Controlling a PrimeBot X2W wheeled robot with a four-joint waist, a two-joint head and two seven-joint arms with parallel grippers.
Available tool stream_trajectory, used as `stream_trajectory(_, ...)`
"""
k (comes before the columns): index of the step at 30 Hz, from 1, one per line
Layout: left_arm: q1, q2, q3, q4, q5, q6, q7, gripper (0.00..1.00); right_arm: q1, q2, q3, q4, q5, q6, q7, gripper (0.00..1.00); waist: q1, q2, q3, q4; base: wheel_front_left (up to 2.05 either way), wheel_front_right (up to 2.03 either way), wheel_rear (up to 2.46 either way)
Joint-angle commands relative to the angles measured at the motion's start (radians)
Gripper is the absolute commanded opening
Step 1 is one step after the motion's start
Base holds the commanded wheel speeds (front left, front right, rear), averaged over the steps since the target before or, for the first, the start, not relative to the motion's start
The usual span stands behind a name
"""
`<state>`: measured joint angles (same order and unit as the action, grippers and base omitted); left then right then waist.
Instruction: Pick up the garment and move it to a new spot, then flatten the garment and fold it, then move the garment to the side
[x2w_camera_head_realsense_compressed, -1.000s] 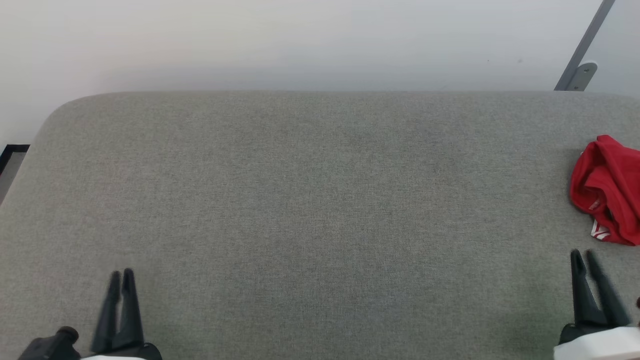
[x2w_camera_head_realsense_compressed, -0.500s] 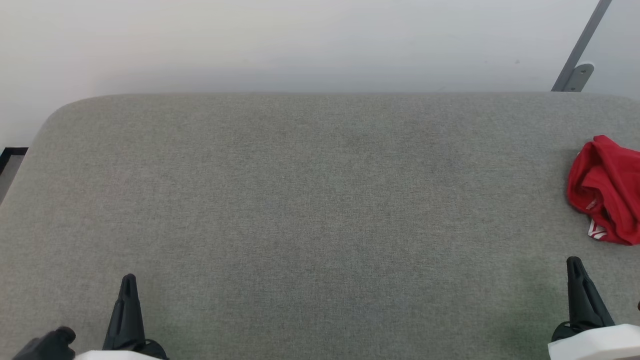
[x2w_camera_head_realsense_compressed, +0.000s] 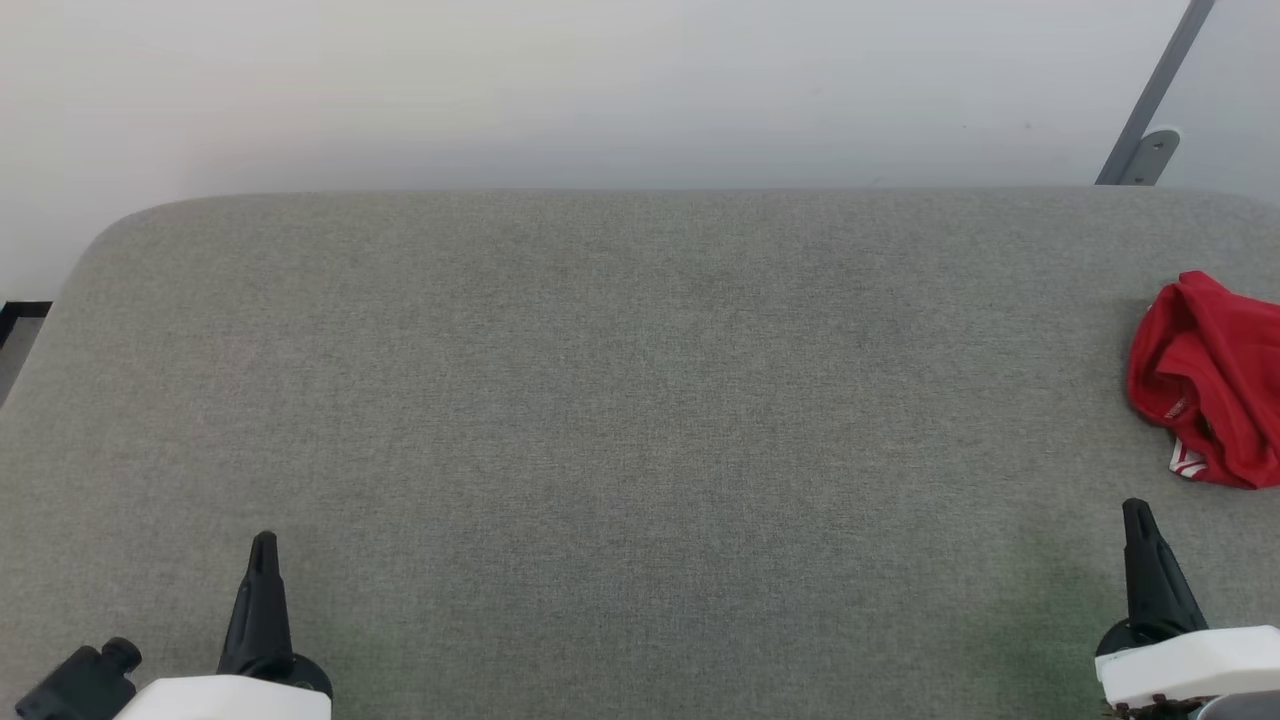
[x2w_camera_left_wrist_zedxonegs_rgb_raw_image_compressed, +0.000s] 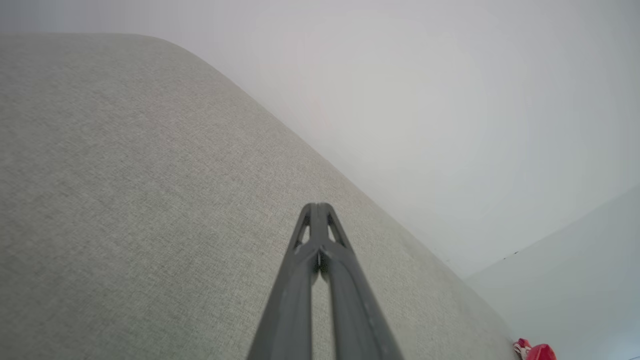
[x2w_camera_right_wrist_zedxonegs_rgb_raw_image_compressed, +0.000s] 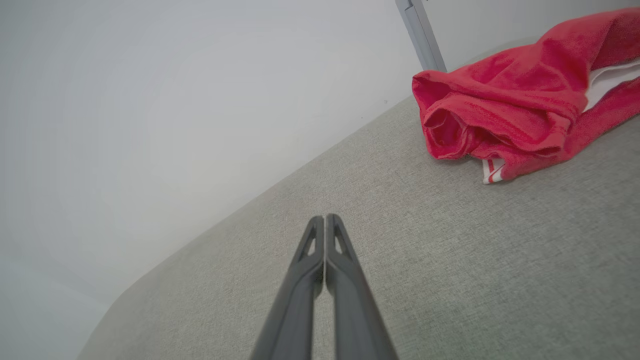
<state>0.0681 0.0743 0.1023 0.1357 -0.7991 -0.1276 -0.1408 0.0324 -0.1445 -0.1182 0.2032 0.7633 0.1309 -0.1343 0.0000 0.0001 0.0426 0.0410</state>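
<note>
Right wrist view has the right gripper (x2w_camera_right_wrist_zedxonegs_rgb_raw_image_compressed: 325, 220) with its two fingers pressed flat together, nothing between them, hanging over the grey padded surface (x2w_camera_right_wrist_zedxonegs_rgb_raw_image_compressed: 450, 260). The left gripper (x2w_camera_left_wrist_zedxonegs_rgb_raw_image_compressed: 316, 206) is the same deal, pinched closed and empty, way off on the other side.

The garment (x2w_camera_right_wrist_zedxonegs_rgb_raw_image_compressed: 500, 110) sits ahead and to the right of the right gripper, well apart from it. It's bunched into a red lump with a bit of striped white hem poking out underneath. In the head view it's at the far right, partly cut off by the frame.

Likely trouble: if those fingers don't open before the reach, they'll just shove the pile. And since it's so wadded up, a pinch might catch only one loose fold, so the garment could drag or slip free. How much surface lies beyond it can't be seen, so a push that way looks risky.
</note>
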Motion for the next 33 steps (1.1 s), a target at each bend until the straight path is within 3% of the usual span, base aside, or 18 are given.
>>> stream_trajectory(1,-0.024,0.007,0.001,-0.008,-0.030,-0.001,0.007,0.00,-0.024,-0.001,-0.001,-0.009,0.032,0.000,0.009,0.00,0.0000,-0.0001,-0.001,-0.001,0.00,0.00,0.00)
stream_trajectory(33,-0.095,-0.001,0.000,0.042,-0.377,-0.003,0.110,0.00,-0.078,0.040,0.001,0.012,0.387,0.000,0.114,0.00,0.0000,-0.0001,-0.014,-0.014,0.00,0.00,0.00)
